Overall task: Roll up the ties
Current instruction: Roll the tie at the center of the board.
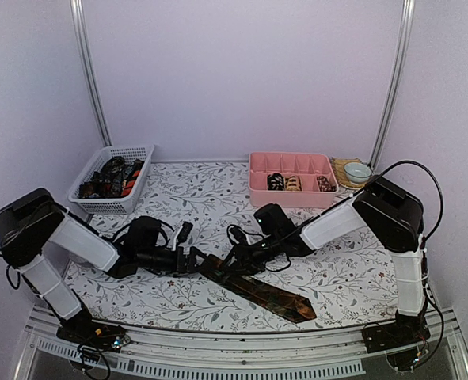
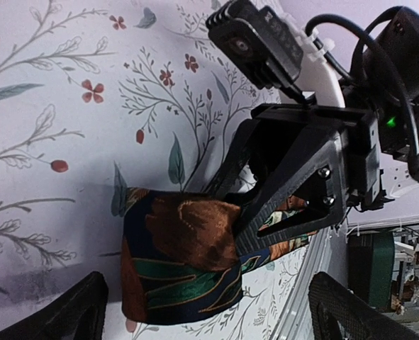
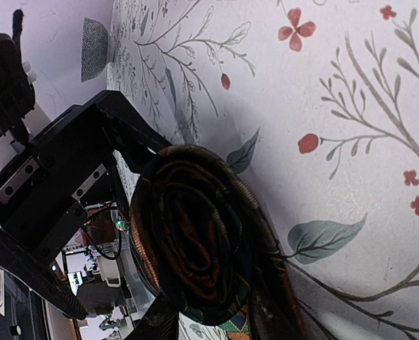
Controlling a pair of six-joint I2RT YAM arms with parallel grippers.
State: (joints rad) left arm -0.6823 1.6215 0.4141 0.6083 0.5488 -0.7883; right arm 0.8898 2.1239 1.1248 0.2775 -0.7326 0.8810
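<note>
A dark tie with brown, green and orange leaf pattern lies on the floral cloth, its pointed wide end (image 1: pixel 297 307) stretched toward the front right. Its other end is rolled into a coil (image 1: pixel 214 266) between the two grippers. My right gripper (image 1: pixel 230 258) is partly open around that coil (image 3: pixel 198 248), which the right wrist view shows end-on between its fingers (image 3: pixel 156 324). My left gripper (image 2: pixel 209 303) stands wide open, its fingertips (image 2: pixel 74 315) well apart on either side of the coil (image 2: pixel 181 258) without touching it. The right gripper's black finger (image 2: pixel 280 205) crosses the coil.
A white mesh basket (image 1: pixel 127 150) at the back left holds several loose ties (image 1: pixel 113 176). A pink compartment tray (image 1: pixel 293 157) at the back right holds three coiled ties (image 1: pixel 294 184). A small bowl (image 1: pixel 357 170) stands beside it. Metal posts rise at both back corners.
</note>
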